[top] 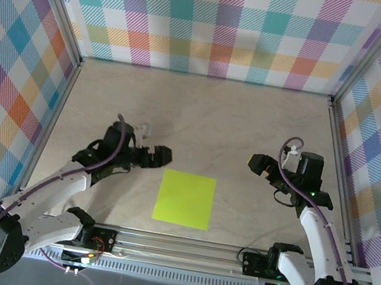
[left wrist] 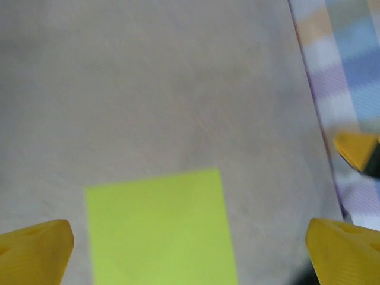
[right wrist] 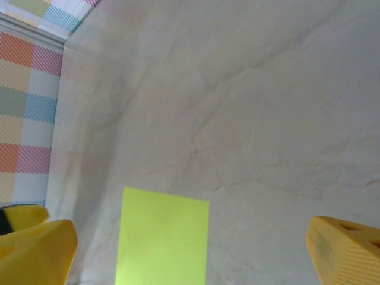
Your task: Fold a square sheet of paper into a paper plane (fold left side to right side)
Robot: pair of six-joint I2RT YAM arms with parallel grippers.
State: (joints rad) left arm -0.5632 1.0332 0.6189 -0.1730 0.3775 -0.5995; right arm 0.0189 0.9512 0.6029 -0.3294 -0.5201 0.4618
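Note:
The square sheet of paper (top: 185,198) is lime and lies flat and unfolded on the pale table, near the front edge between the two arms. The paper plane is out of view. My left gripper (top: 161,155) hovers open just off the sheet's far left corner. My right gripper (top: 257,164) hovers open a little beyond the far right corner. In the left wrist view the sheet (left wrist: 157,228) lies between my wide-apart yellow fingertips (left wrist: 35,249). The right wrist view has the sheet (right wrist: 163,237) low and left of centre, beside the left fingertip (right wrist: 38,249). Neither gripper holds anything.
Plaid walls (top: 219,22) close the table on the left, back and right. An aluminium rail (top: 186,249) carrying both arm bases runs along the near edge, just below the sheet. Bare marbled tabletop (top: 208,123) stretches behind the sheet.

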